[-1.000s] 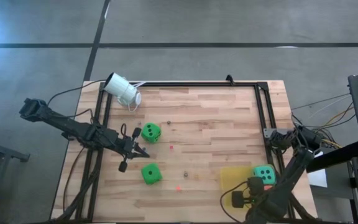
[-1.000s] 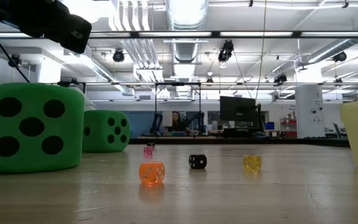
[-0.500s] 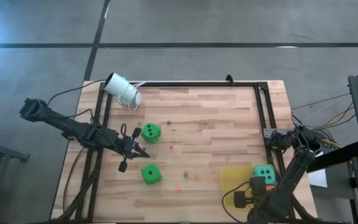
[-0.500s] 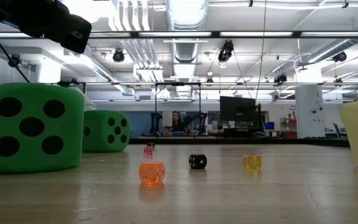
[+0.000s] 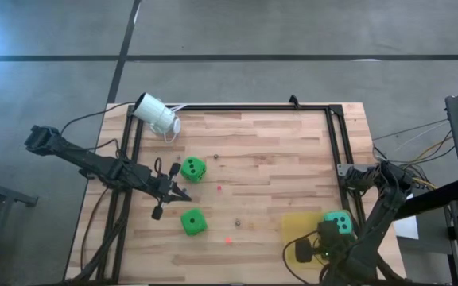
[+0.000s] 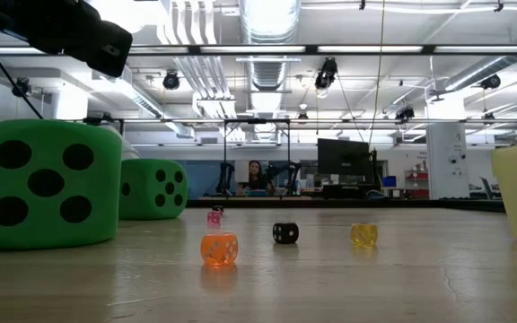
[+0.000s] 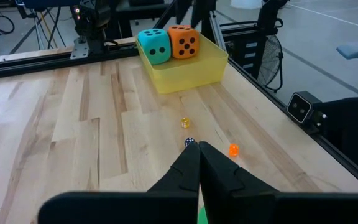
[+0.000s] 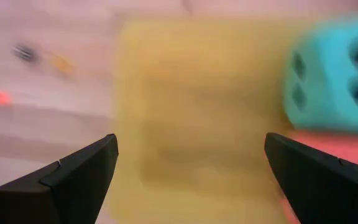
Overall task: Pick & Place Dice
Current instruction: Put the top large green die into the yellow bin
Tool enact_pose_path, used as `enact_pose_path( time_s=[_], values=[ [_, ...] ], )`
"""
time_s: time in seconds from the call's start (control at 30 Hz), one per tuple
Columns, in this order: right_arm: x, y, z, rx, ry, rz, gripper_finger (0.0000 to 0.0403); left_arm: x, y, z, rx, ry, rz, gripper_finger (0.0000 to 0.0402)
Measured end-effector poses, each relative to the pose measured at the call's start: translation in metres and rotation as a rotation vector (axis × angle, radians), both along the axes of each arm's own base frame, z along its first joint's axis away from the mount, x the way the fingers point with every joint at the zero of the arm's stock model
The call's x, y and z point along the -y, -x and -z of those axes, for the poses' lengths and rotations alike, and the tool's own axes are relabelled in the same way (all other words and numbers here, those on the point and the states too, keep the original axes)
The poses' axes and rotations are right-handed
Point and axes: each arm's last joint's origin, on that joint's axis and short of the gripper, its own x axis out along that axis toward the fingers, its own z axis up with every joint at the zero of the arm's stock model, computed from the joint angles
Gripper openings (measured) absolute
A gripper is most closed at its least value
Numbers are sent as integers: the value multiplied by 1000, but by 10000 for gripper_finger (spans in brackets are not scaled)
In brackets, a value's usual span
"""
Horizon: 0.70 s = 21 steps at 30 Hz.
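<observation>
Wooden planks of the desk (image 5: pixel 253 151) carry everything, and the yellow tray (image 7: pixel 185 71) at its near right corner serves as landmark. Right over the tray hangs the right gripper (image 5: pixel 312 250), fingers spread wide and empty; since a second ago it has risen slightly, while the teal die (image 5: pixel 338 223) and the orange-red die (image 7: pixel 183 41) sit touching inside the tray. That rise suggests those two are delivered and half the job is done. Well to the tray's left rests one green die (image 5: pixel 193 222), and farther back the second green die (image 5: pixel 193 168), neither moved since before. Beside them, the left gripper (image 5: pixel 183 196) waits with fingers pressed together, holding nothing, unchanged too. Tiny coloured specks (image 6: pixel 219 248) lie between greens and tray.
</observation>
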Motion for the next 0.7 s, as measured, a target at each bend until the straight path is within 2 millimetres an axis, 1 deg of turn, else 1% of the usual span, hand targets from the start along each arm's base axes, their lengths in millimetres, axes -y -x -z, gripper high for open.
enact_pose_path(
  time_s=[0.13,0.2,0.37,0.53,0.7],
  values=[
    [7,-5,-3,130,173,-117,400,0,0,0,0,0,0,6],
    [11,-9,-4,141,234,-168,400,0,0,0,0,0,0,6],
    [22,-21,-6,163,353,-222,400,0,0,0,0,0,0,6],
    [32,-34,-7,122,451,-321,400,0,0,0,0,0,0,6],
    [43,-48,-9,40,496,-401,400,0,0,0,0,0,0,6]
  ],
)
